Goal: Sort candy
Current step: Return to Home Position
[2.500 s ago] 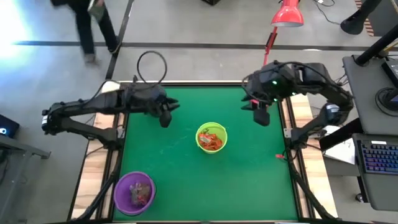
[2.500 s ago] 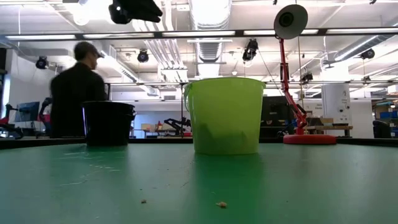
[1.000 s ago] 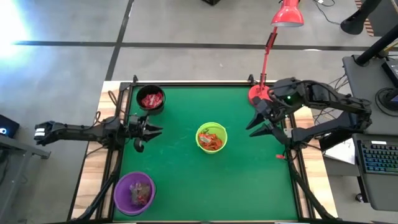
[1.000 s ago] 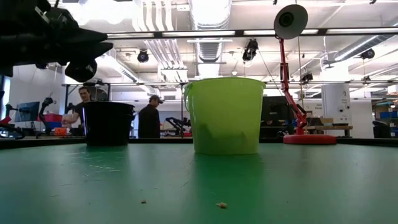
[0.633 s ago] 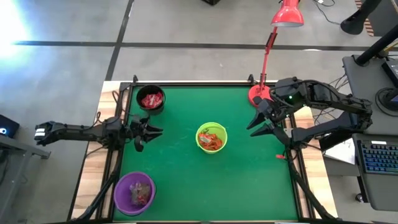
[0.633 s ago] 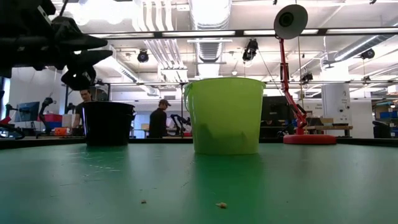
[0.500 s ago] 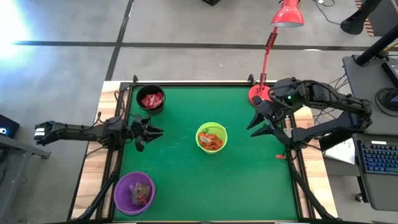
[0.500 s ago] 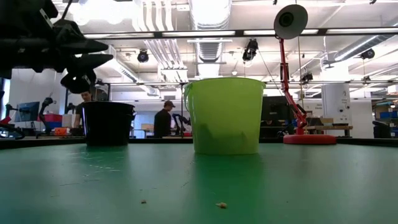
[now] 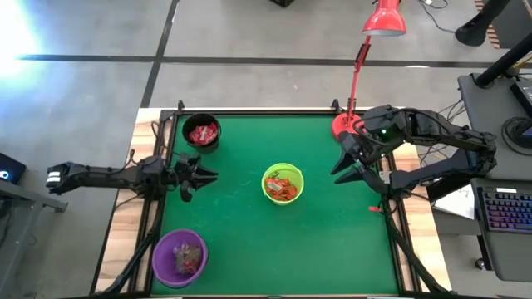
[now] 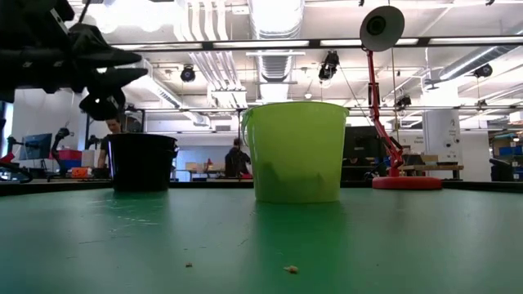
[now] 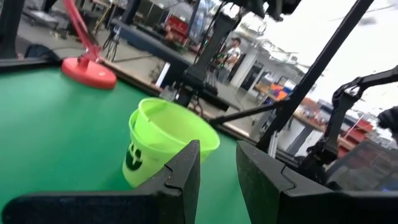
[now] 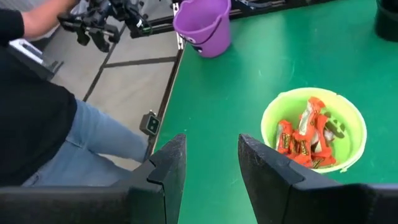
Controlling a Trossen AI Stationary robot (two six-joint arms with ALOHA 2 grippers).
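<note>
The candy lies in three bowls on the green table. Red packets [image 9: 202, 132] fill the black bowl [image 9: 190, 142] at the far left. Orange-red wrappers [image 12: 303, 140] sit in the lime-green bowl [image 9: 267, 191] at the middle. Mixed sweets [image 9: 186, 259] are in the purple bowl [image 9: 163, 264] at the near left. My left gripper [image 9: 204, 176] hangs open and level above the table's left edge, pointing at the lime-green bowl [image 11: 166, 148]. My right gripper [image 9: 337, 167] hangs open high over the right side, tilted down toward that bowl. Neither holds anything.
A red desk lamp stands with its base [image 9: 343, 126] at the table's far right corner. A few crumbs [image 10: 290, 268] lie on the table near its front. A person in a black top and jeans [image 12: 43, 118] stands beside the table edge near the purple bowl [image 12: 203, 25].
My left gripper has turned and moved down and sideways, and is now above the left edge. Both grippers have stayed open with nothing in them. In the room behind, a person has walked toward the right.
</note>
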